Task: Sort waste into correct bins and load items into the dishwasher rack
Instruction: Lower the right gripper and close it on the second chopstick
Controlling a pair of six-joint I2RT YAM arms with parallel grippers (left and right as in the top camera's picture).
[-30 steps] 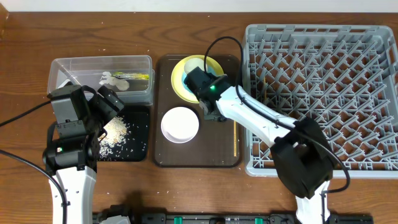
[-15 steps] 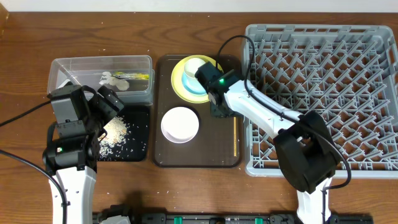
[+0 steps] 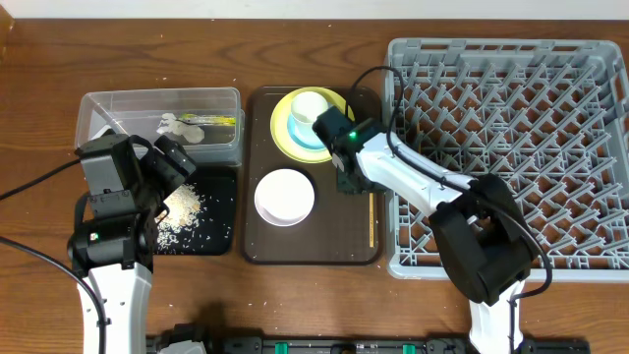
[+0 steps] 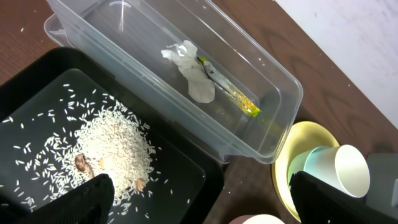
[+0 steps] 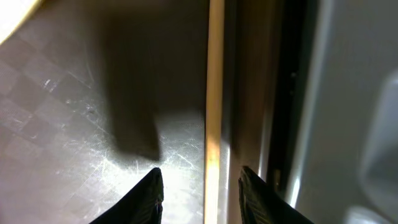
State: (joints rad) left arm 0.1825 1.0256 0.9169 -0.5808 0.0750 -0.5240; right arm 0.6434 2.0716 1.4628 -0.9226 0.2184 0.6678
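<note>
My right gripper (image 3: 346, 184) hangs low over the right edge of the dark brown tray (image 3: 305, 248). Its open jaws straddle a thin wooden chopstick (image 5: 214, 93) without touching it; my right gripper (image 5: 200, 172) is empty. The chopstick (image 3: 371, 221) lies along the tray's edge beside the grey dishwasher rack (image 3: 511, 147). A cream cup (image 3: 309, 105) sits in a light blue bowl (image 3: 314, 143) on the yellow plate (image 3: 281, 138). The white bowl (image 3: 285, 195) stands in front. My left gripper (image 3: 172, 162) is wide open and empty above the black tray (image 3: 221, 197) of rice (image 4: 115, 146).
The clear tub (image 3: 88, 108) behind the black tray (image 4: 186, 180) holds a crumpled tissue (image 4: 193, 71) and a green-and-orange wrapper (image 4: 233, 93). The rack's grey wall (image 5: 348, 93) rises right next to the chopstick. Bare wooden table surrounds everything.
My right gripper has moved from beside the yellow plate toward the tray's right edge, over the chopstick, and its jaws have spread slightly. The left arm has not moved.
</note>
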